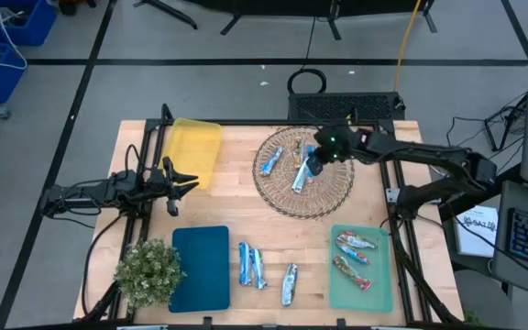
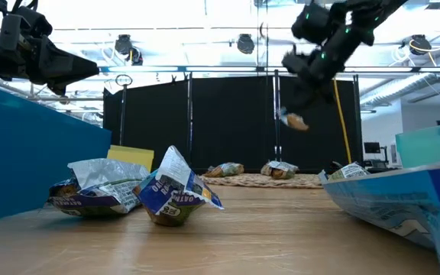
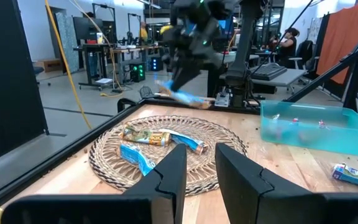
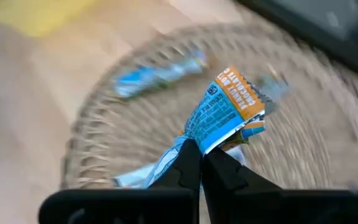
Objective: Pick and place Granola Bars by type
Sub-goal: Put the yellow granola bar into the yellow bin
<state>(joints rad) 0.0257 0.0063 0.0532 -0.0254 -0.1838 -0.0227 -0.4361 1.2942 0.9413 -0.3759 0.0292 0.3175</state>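
My right gripper (image 1: 316, 163) hangs above the round wicker basket (image 1: 282, 197), shut on a blue and orange granola bar (image 4: 225, 109); the low view shows this bar (image 2: 293, 121) well above the table. More bars lie in the basket (image 3: 143, 135). Three bars (image 1: 355, 244) lie on the green mat (image 1: 380, 293), and three (image 1: 250, 266) on the bare wood near the front edge. The yellow mat (image 1: 195, 149) and teal mat (image 1: 200, 268) carry no bars. My left gripper (image 3: 197, 168) waits level at the table's left side, open, with nothing between its fingers. My right gripper pinches the bar's crimped wrapper end (image 4: 191, 144) between its two fingertips, coming slanting down from above. The bar is lifted clear of the basket and sticks out beyond the fingers, its orange end (image 4: 241, 93) away from them.
A small potted plant (image 1: 148, 270) stands at the near left corner beside the teal mat. The metal frame rails (image 1: 401, 247) run along the table's sides. Bare wood lies between the basket and the mats.
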